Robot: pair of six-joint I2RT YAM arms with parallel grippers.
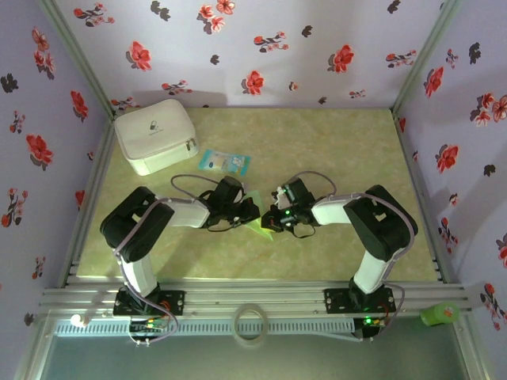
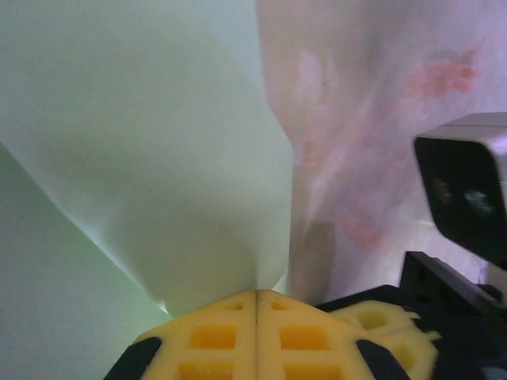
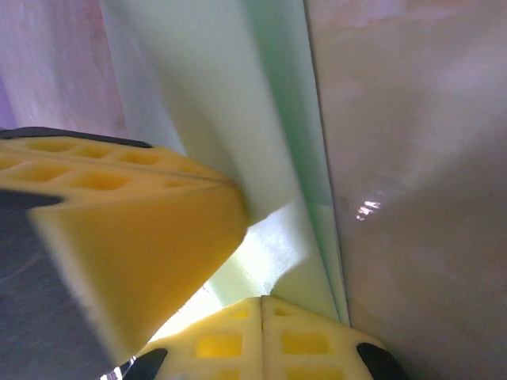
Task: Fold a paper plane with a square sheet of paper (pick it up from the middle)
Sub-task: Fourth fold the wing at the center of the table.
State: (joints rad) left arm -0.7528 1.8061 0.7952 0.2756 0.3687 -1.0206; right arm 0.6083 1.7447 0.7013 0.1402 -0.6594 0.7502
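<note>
1. The green sheet of paper (image 2: 158, 142) hangs between the two claws, over the middle of the table (image 1: 333, 142), a bit nearer than the small blue-and-white packet (image 1: 224, 162).
2. The left claw (image 2: 256, 297) has its yellow fingers pressed together on an edge of the paper, which fans up and away from them in a curved fold.
3. The right claw (image 3: 262, 301) is likewise clamped on the paper, its tips just beside the left claw's; creased layers run up from its grip.
4. The white pouch (image 1: 154, 133) sits at the far left of the table, well apart from the paper. It looks shut, so I cannot tell what is inside.
5. The packet lies flat just right of the pouch.
</note>
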